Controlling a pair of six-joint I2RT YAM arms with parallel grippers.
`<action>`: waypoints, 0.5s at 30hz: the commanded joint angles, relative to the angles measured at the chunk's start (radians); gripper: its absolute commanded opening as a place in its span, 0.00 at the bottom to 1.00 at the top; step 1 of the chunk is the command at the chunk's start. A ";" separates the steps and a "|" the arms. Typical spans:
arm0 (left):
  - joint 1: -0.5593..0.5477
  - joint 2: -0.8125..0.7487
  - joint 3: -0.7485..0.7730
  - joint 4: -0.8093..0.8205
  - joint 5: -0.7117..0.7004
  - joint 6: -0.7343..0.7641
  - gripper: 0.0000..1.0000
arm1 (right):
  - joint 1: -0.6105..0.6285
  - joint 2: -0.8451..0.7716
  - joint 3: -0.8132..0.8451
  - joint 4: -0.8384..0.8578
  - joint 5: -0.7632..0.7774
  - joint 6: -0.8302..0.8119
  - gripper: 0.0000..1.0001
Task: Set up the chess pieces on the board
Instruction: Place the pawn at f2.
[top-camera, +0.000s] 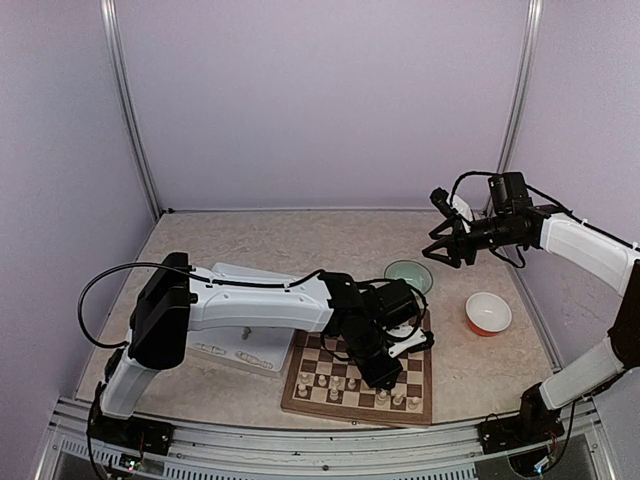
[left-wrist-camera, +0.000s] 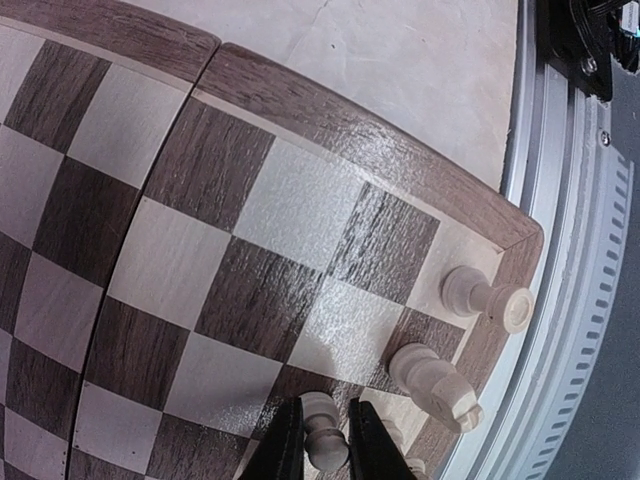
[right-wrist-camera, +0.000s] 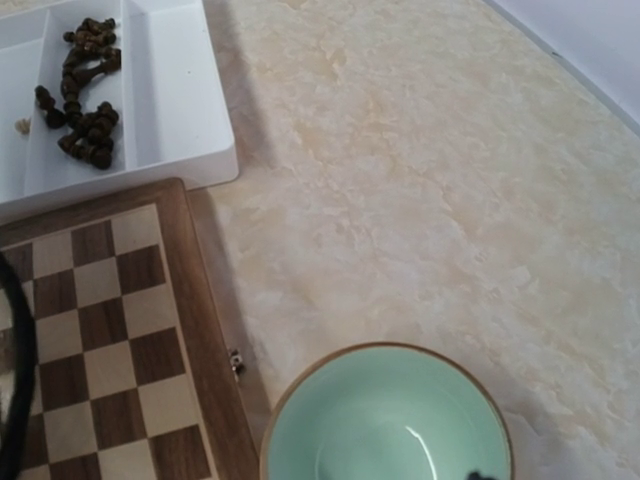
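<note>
The wooden chessboard (top-camera: 330, 352) lies at the front middle of the table. Several cream pieces (top-camera: 352, 384) stand in its two near rows. My left gripper (top-camera: 385, 377) is low over the board's near right part. In the left wrist view it (left-wrist-camera: 325, 445) is opening around a cream pawn (left-wrist-camera: 322, 425) standing near the board's corner. Two more cream pieces (left-wrist-camera: 436, 381) stand beside it along the rim. Dark pieces (right-wrist-camera: 85, 95) lie heaped in the white tray (right-wrist-camera: 175, 110). My right gripper (top-camera: 436, 250) is raised at the back right, open and empty, above a green bowl (right-wrist-camera: 385, 425).
The white divided tray (top-camera: 245, 345) sits left of the board, partly under my left arm. The green bowl (top-camera: 408, 274) stands just behind the board's far right corner. An orange and white bowl (top-camera: 488, 313) stands to the right. The table's metal front rail (left-wrist-camera: 560, 330) runs close past the board.
</note>
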 joint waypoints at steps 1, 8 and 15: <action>-0.007 0.014 0.027 -0.032 0.010 0.011 0.20 | -0.010 0.006 -0.004 -0.007 -0.013 -0.006 0.62; -0.006 -0.024 0.023 -0.023 -0.065 0.012 0.29 | -0.010 0.005 -0.002 -0.009 -0.019 -0.006 0.62; 0.020 -0.129 -0.038 -0.003 -0.152 -0.002 0.39 | -0.010 0.008 -0.002 -0.010 -0.024 -0.006 0.62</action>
